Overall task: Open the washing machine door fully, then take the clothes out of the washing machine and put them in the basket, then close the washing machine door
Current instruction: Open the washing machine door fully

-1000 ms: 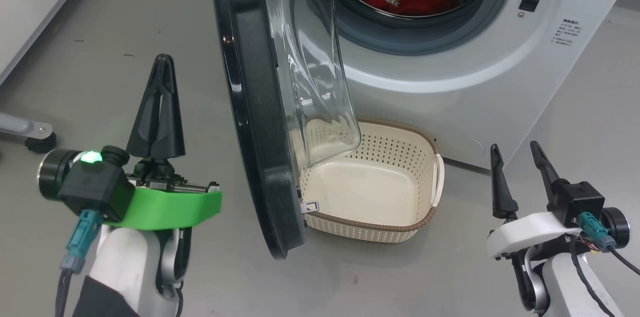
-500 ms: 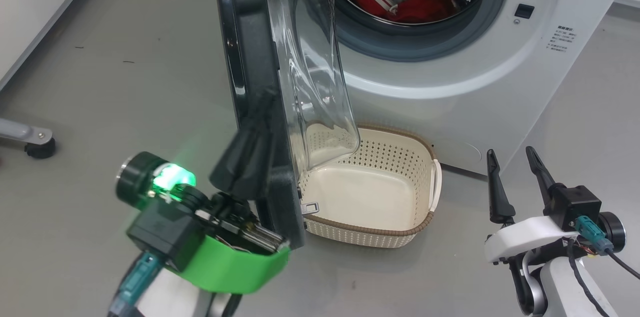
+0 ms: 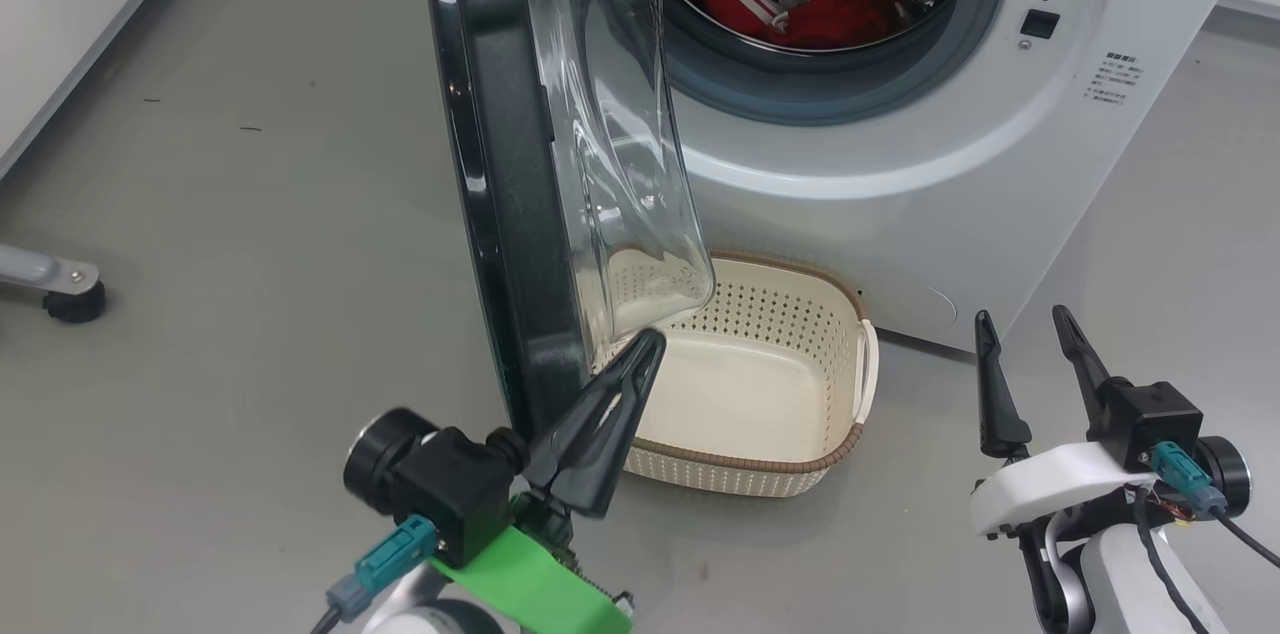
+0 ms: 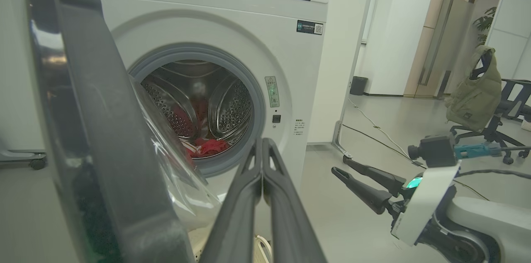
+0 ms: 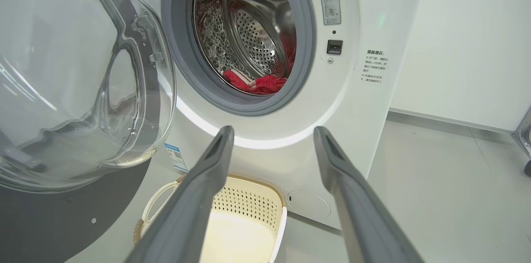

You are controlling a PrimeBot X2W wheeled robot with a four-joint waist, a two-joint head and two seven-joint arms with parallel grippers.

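Head view: closed, empty left gripper (image 3: 648, 344) sits beside, perhaps touching, the washing machine door (image 3: 508, 164).

On the left gripper (image 3: 648, 342), dark tapered fingers (image 3: 590, 434) were carried by a green bracket (image 3: 530, 586); black camera block (image 3: 450, 489) and teal connector (image 3: 385, 559) fitted. On the right gripper (image 3: 1021, 316), white bracket (image 3: 1040, 486), teal plug (image 3: 1185, 474) and black cable (image 3: 1158, 559) were noted.
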